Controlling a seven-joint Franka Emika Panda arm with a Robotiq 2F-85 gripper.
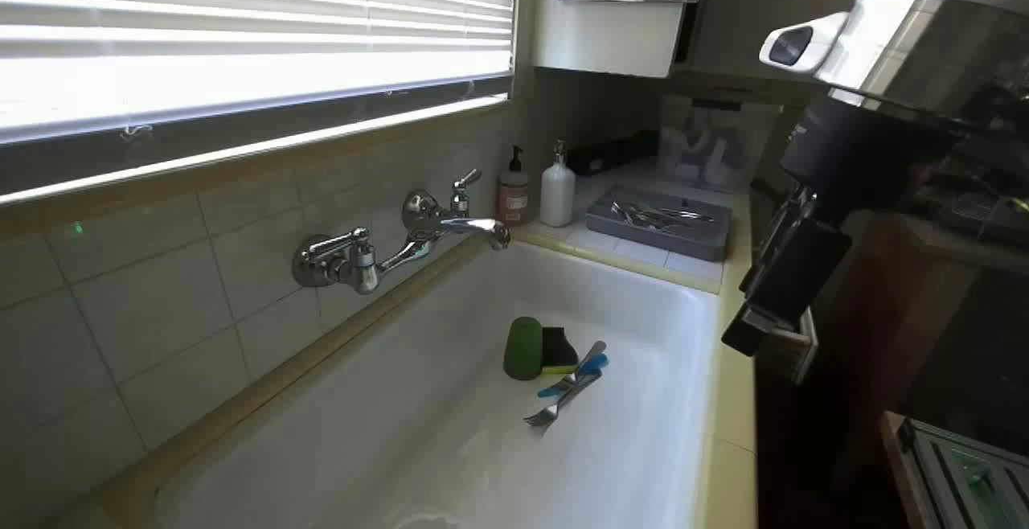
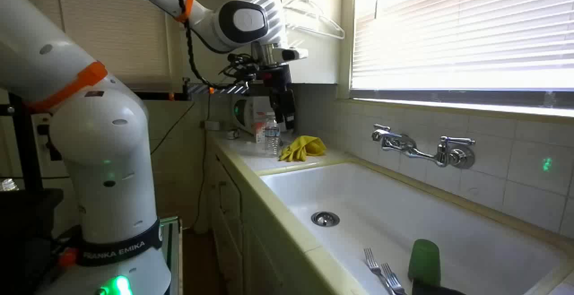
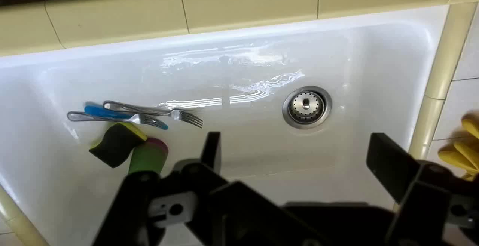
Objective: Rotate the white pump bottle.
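Well away from the widely spread fingers (image 3: 391, 163), the white pump bottle (image 1: 558, 196) stands on the counter (image 1: 641, 253).

I'm seeing the white pump bottle (image 1: 557, 197) standing upright on tiled counter (image 1: 621, 248), close by the sink (image 1: 627, 292); silvery pump (image 1: 559, 151) is topping it.

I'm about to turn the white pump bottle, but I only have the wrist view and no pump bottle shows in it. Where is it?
Observer: In an exterior view, the white pump bottle stands upright on the counter past the end of the sink nearer the forks.
Operator: Anything there I could mistake for it?
Observer: A brownish pump bottle stands beside it, nearer the tiled wall.
Operator: And on its other side?
Observer: A grey tray holding metal cutlery.
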